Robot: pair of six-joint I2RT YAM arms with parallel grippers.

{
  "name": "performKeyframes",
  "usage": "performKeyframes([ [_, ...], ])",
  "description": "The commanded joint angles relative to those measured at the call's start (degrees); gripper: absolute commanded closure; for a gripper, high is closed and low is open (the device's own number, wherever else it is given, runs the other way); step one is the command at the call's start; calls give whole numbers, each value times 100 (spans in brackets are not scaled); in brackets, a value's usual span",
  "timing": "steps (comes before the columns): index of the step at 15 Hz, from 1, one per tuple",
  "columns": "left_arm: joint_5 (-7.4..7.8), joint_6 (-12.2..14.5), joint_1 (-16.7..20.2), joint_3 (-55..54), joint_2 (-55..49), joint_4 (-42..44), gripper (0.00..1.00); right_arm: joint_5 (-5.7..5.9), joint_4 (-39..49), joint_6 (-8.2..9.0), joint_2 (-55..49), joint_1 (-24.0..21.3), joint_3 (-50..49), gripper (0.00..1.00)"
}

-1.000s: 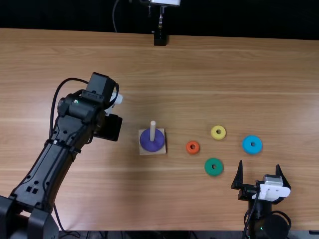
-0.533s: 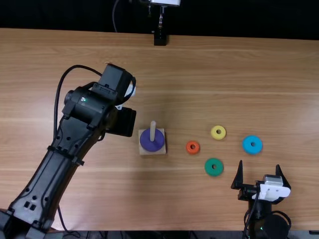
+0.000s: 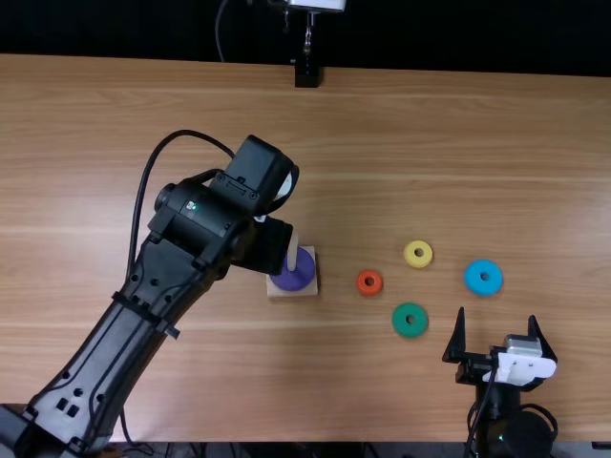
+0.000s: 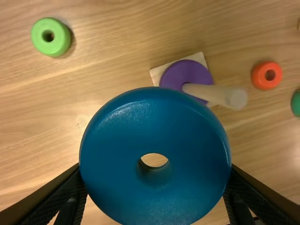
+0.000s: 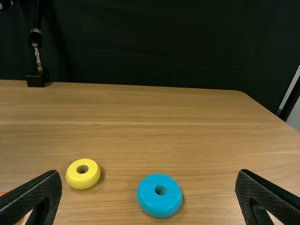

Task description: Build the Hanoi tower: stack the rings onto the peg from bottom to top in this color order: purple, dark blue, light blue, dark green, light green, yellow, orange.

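Note:
In the top view my left gripper (image 3: pixel 263 246) is just left of the peg (image 3: pixel 292 250), which stands through the purple ring (image 3: pixel 299 275) on its wooden base. The left wrist view has the dark blue ring (image 4: pixel 117 164) held between the two fingers of my left gripper (image 4: pixel 154 180), with the purple ring (image 4: pixel 180 75) and peg (image 4: pixel 211 93) beyond it. My right gripper (image 3: pixel 498 329) stands open at the lower right in the top view; in the right wrist view the fingers of my right gripper (image 5: pixel 149 194) are wide apart, with the light blue ring (image 5: pixel 160 201) beyond them.
On the table (image 3: pixel 430 143) right of the peg lie the orange ring (image 3: pixel 369 282), yellow ring (image 3: pixel 418 254), dark green ring (image 3: pixel 410 321) and light blue ring (image 3: pixel 483 278). The left wrist view has a light green ring (image 4: pixel 44 30). A black mount (image 3: pixel 306 74) stands at the far edge.
My left arm has moved right across the table to the peg's left side, its gripper now partly in front of the base. The right arm and the loose rings have stayed put.

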Motion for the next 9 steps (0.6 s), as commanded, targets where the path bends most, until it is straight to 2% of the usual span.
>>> performKeyframes([
  [1, 21, -75, -116, 254, 137, 72, 100, 31, -87, 58, -38, -43, -57, 0],
  [4, 21, -423, -187, 333, 287, 262, 100, 31, -87, 58, -38, -43, -57, 0],
  [9, 11, -434, -371, 518, 542, 431, 100, 31, -87, 58, -38, -43, -57, 0],
])
